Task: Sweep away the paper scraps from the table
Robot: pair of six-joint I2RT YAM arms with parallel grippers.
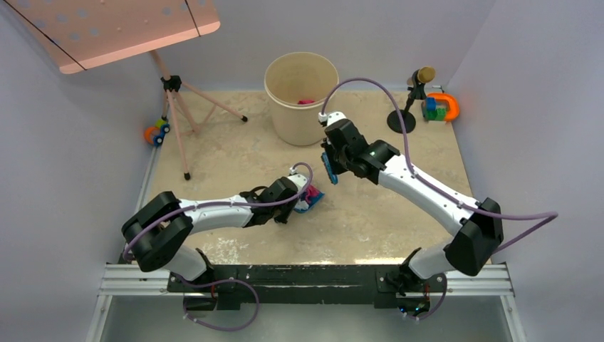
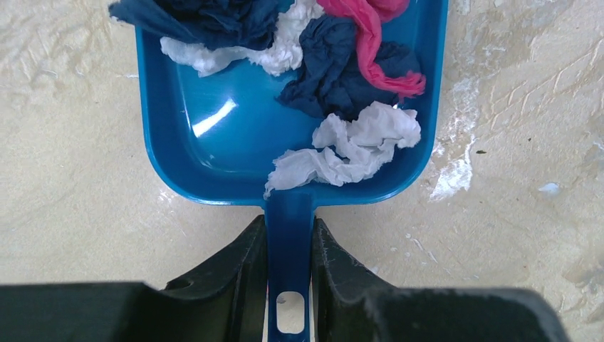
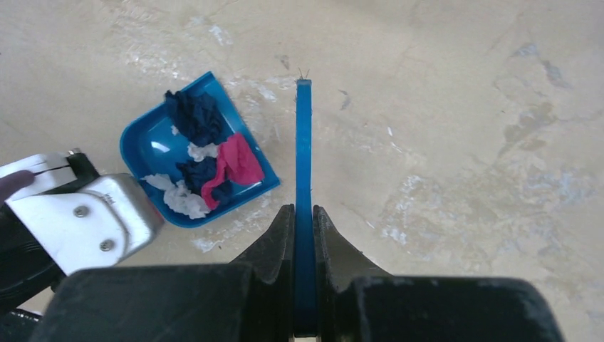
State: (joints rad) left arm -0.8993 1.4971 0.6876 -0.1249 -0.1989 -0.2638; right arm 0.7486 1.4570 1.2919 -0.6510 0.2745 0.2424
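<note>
Handle of blue dustpan [image 2: 214,146] pinched tight by left gripper [image 2: 288,231]. Dustpan laid flat on table [image 3: 463,107], near middle. Paper scraps [image 2: 342,78], dark blue, white and pink, collected inside dustpan, some piled against back wall. Blue brush [image 3: 304,142] clamped edge-on in right gripper [image 3: 304,214], held just right of dustpan, not touching it. Something pink seen inside beige bucket [image 1: 285,121] at far edge of table.

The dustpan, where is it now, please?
Right wrist view, lower left: the dustpan rests on the table, left of the brush, handle in the left gripper.
</note>
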